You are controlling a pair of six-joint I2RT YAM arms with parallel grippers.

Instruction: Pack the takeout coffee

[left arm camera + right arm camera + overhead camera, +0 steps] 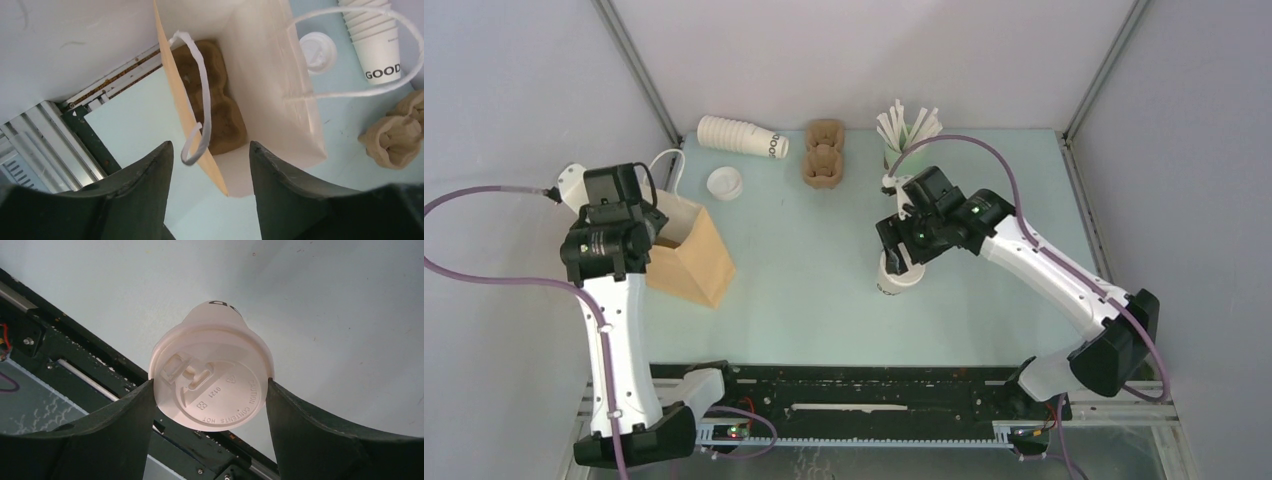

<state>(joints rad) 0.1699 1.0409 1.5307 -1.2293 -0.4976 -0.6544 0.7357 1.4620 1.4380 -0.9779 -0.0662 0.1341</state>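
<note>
While the lidded coffee cup [901,275] is held above the table [804,300], well apart from the brown paper bag [689,255], packing is part done.

- Pulp cup carrier [220,115]: already in the bag.
- Grip, right gripper [210,386]: jaws wide, pressed on the lid's rim.
- Grip, left gripper [210,146]: half-open astride the bag wall, holding nothing.
- Outstanding: cup into bag.

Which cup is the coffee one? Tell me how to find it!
Look at the pale green table, then at the right fingers near its middle. The cup pinched between them is alone with a white lid on top, unlike the lidless stack lying at the back and the green cup of sticks.
</note>
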